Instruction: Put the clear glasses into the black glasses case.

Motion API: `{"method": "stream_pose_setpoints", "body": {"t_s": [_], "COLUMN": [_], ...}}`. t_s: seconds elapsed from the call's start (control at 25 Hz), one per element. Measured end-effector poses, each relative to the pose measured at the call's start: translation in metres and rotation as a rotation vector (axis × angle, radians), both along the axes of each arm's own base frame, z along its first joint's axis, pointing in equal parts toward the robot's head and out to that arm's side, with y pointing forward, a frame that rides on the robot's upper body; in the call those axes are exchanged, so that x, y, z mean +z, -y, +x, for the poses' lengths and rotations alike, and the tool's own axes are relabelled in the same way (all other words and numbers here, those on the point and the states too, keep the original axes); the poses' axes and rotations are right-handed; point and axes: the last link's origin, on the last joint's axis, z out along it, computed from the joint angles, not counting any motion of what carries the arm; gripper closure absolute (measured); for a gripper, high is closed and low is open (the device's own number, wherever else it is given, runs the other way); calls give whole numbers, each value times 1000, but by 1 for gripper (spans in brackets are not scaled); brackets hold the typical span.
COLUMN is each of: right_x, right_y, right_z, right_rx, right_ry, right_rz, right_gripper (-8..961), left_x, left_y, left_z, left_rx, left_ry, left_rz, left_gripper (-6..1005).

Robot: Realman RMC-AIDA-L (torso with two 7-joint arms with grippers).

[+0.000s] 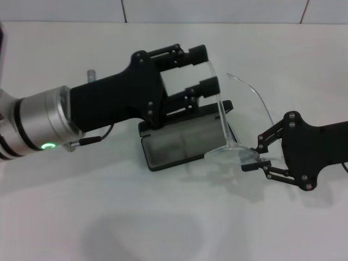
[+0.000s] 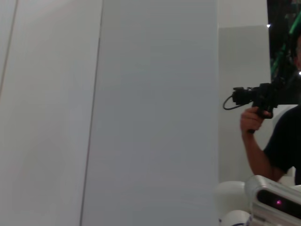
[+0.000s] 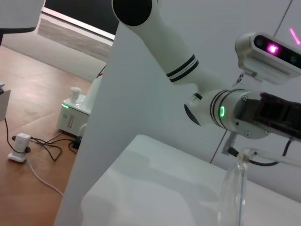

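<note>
The black glasses case (image 1: 174, 145) lies open on the white table (image 1: 163, 217), its grey lining facing up, partly hidden under my left gripper. The clear glasses (image 1: 237, 148) are held tilted at the case's right end. One clear temple rises steeply and the other curves off toward the back left. My right gripper (image 1: 253, 156) is shut on the lens end of the glasses. My left gripper (image 1: 205, 69) hovers over the case, open, and the raised temple's tip crosses in front of its fingertips. The right wrist view shows the glasses (image 3: 233, 188) close up, with the left arm (image 3: 225, 110) behind them.
A tiled wall (image 1: 217, 10) runs behind the table. The left wrist view faces a plain wall panel and a person holding a camera (image 2: 256, 99). In the right wrist view the table's edge (image 3: 108, 174) drops to a floor with cables and a small white device (image 3: 75, 110).
</note>
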Motion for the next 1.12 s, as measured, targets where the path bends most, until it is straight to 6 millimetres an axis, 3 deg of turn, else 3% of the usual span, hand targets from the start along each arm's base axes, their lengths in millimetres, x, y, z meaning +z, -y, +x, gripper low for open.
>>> {"method": "stream_pose_setpoints", "body": {"t_s": [0.76, 1.12], "right_x": [2, 12], "right_y": [-1, 10], "right_z": [-4, 6], "right_rx": [60, 99], "right_ry": [-48, -68], "right_rz": [40, 57], "right_gripper": [827, 827], "left_x": [-25, -16], "left_y": [-1, -4], "left_z": [12, 6], "left_rx": [-6, 26], "left_ry": [-91, -77], "left_rz": [-213, -193], "left_gripper": [439, 438]}}
